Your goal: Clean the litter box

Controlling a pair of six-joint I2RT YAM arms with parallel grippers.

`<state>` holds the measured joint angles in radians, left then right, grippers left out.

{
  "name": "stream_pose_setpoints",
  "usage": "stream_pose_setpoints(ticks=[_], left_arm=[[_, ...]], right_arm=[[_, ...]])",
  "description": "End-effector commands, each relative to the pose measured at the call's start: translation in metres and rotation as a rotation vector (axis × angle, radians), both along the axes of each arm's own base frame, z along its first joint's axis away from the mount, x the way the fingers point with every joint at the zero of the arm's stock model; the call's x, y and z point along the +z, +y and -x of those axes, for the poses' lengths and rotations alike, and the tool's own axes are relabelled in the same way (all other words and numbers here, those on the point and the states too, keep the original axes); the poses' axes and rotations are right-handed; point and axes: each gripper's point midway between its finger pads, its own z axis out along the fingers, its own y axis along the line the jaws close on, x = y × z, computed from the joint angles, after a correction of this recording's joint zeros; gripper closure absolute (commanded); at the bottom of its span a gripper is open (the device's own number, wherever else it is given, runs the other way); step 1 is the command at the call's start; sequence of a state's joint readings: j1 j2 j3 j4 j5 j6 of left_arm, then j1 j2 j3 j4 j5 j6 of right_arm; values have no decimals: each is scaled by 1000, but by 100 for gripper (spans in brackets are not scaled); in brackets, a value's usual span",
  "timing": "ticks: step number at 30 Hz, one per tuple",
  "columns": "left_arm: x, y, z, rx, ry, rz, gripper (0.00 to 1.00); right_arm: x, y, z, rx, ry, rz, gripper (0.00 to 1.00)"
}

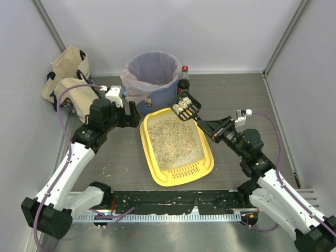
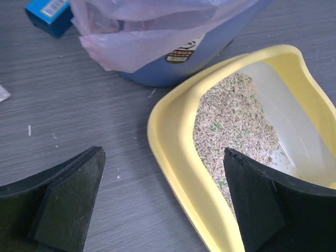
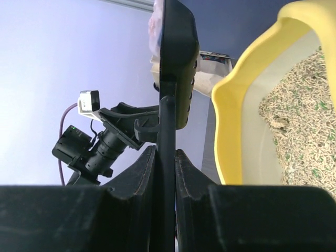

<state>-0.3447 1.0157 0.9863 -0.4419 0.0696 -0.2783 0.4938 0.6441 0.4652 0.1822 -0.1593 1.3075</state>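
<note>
Right gripper (image 3: 165, 157) clamps the scoop (image 1: 195, 108) handle, clumps (image 1: 182, 105) aboard, over the litter box (image 1: 168, 181) far corner by the bin (image 1: 152, 73). Left gripper (image 1: 132, 118) gapes empty beside the box's left rim.

Left arm (image 1: 71, 165) and right arm (image 1: 281, 197): white shells, black joints, purple cables (image 1: 62, 118); left tool (image 2: 163, 157) has matte black fingers (image 2: 68, 205).

The litter box (image 2: 168, 142) is smooth yellow plastic with a soft sheen. Its granules (image 2: 231, 121) look dry, rough and matt. The bin (image 2: 220, 50) is glossy blue plastic, and its liner (image 2: 136, 37) is thin, crinkled, translucent film. The table (image 2: 79, 105) has a matt grey wood-grain surface. The tote bag (image 1: 68, 79) is beige cloth. The scoop (image 1: 195, 109) is black plastic.
</note>
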Motion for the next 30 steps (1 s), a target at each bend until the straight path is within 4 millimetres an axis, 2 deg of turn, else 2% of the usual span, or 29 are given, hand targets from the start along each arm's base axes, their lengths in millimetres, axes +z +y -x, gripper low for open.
stream_pose_setpoints(ticks=[1,5,8,10,11,13,14,16,19,20,23,26,30], left_arm=[[7,19,-1,75,-56,-54,0],[7,18,2,65,-57,-46,0],[8,20,4,75,-66,-62,0],[9,22,6,86,-74,-70,0],[8,22,7,84,-74,-75,0],[9,24,8,89,-81,-81,0],[9,24,9,89,-83,-81,0],[10,23,10,87,-87,-82,0],[12,21,11,82,-94,-82,0],[13,21,11,81,-97,-82,0],[10,20,12,79,-92,-86,0],[9,19,11,76,-86,-87,0],[7,19,11,78,-75,-92,0]], right_arm=[[42,5,7,55,-82,-36,99],[66,7,4,62,-114,-1,99],[94,12,0,80,-155,1,99],[97,18,-7,94,-150,6,99],[109,18,-8,96,-175,-3,99],[112,25,-14,115,-174,-2,99],[124,25,-15,118,-197,-11,99],[126,31,-22,129,-196,-11,99],[141,34,-30,123,-229,-19,99],[151,32,-32,112,-265,-14,99],[168,34,-48,69,-319,8,99],[181,42,-63,73,-363,-48,99],[183,58,-86,99,-379,-87,99]])
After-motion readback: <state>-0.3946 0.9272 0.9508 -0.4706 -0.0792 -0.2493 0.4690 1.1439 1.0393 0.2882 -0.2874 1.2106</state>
